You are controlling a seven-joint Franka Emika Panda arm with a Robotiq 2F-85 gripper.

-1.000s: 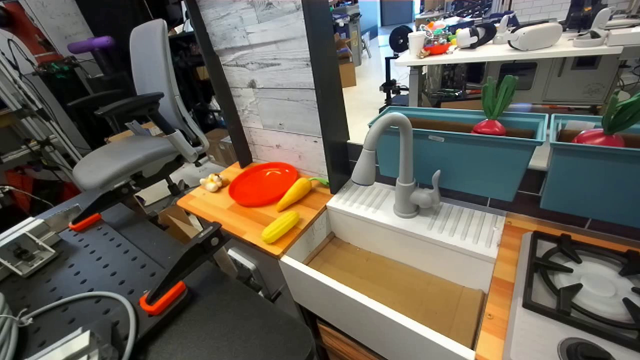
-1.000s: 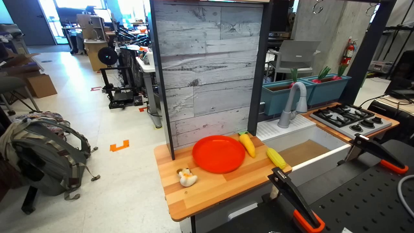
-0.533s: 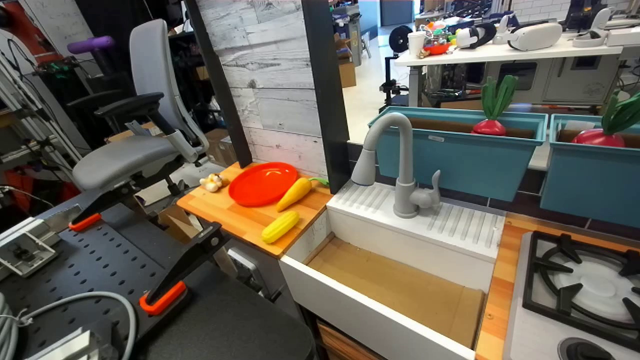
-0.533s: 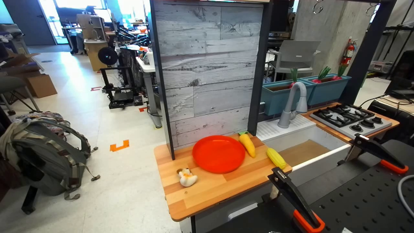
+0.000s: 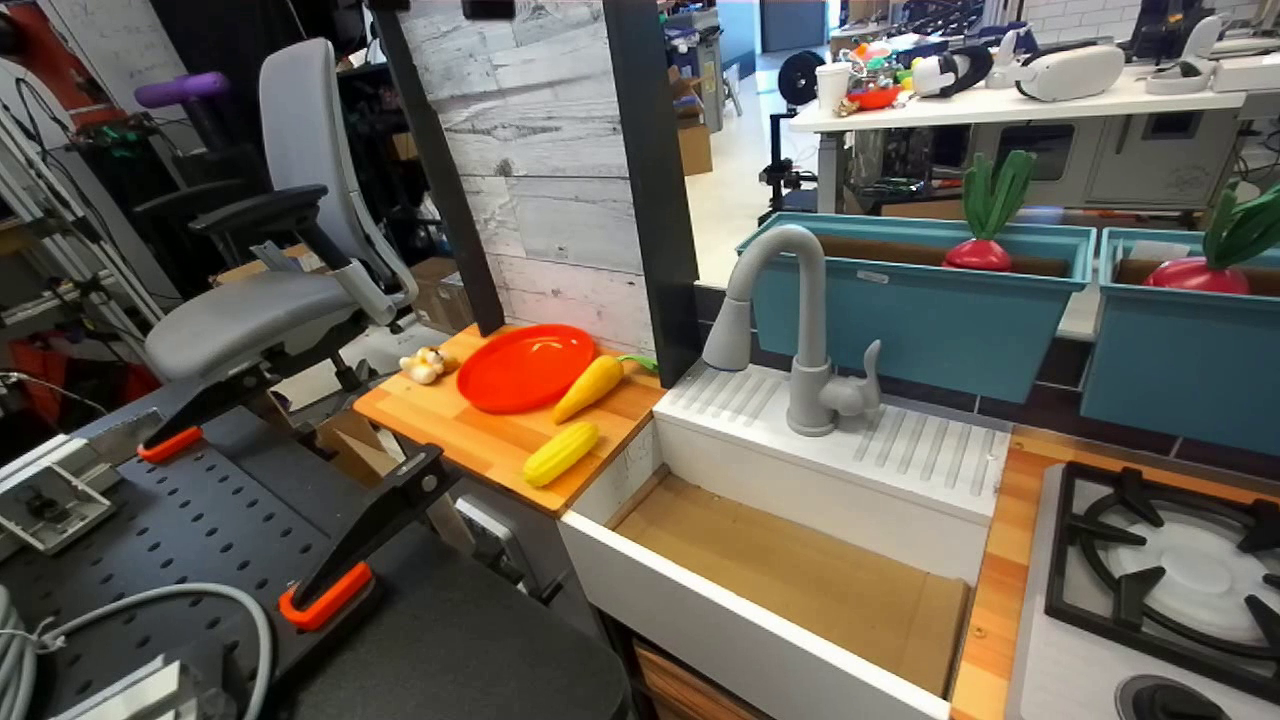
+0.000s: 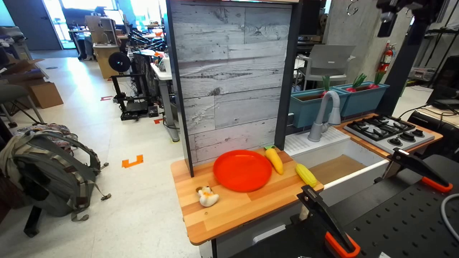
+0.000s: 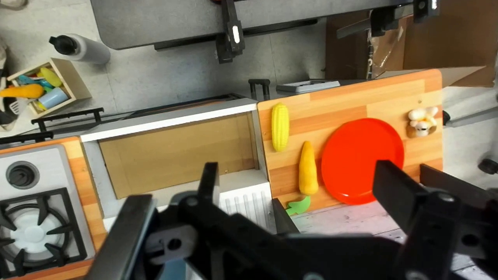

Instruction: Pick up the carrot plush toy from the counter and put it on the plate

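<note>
As carrot (image 7: 308,173) points outward, leaf (image 7: 298,206) toward panel (image 6: 233,79)

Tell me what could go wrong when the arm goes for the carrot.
The carrot lies close beside the plate, so the open gripper might shove the plate. The carrot's leafy end sits near the black post, which could get bumped. The corn, close to the sink, might get knocked in.
</note>
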